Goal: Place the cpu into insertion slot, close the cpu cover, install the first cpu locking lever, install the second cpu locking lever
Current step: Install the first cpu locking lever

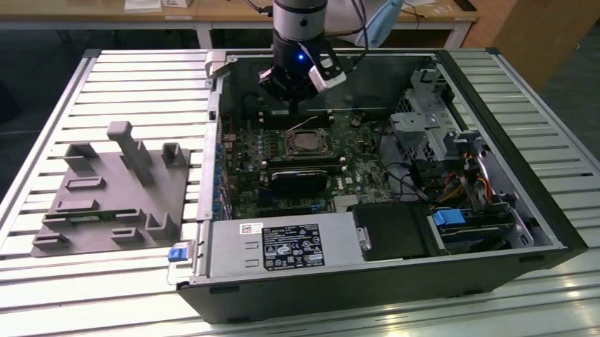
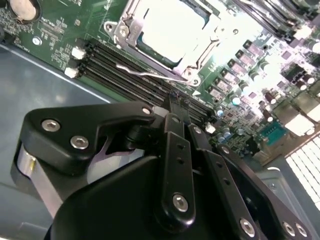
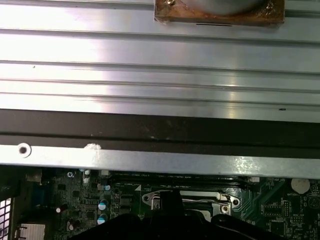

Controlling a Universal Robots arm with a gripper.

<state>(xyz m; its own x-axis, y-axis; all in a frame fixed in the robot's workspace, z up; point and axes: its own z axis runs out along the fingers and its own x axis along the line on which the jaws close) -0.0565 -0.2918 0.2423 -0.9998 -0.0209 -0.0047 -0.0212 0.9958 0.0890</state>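
Above the motherboard (image 2: pixel 60 30), inside the open computer case (image 1: pixel 535 203), the claw (image 2: pixel 176 98) hangs with its two fingers drawn together and nothing between them. Its tips stand just beyond the far edge of the insertion slot (image 2: pixel 118 31). The cpu (image 2: pixel 170 25) lies flat in that slot, its pale face showing through the window of the cpu cover (image 2: pixel 202 47), which appears to be folded down over it. A thin wire locking lever (image 2: pixel 145 75) runs along the slot's far side, close under the fingertips. It looks unlatched, though this cannot be told for certain. By this reading, placing and covering are done and the first lever is the step in hand. That step calls for a firm, well-aimed push on a slim, springy wire that could slip off the tip. Count: one claw, one cpu, one slot, one cover, one lever plainly seen. One grey fixture (image 1: pixel 112 189) lies on the slatted desk (image 1: pixel 140 77).
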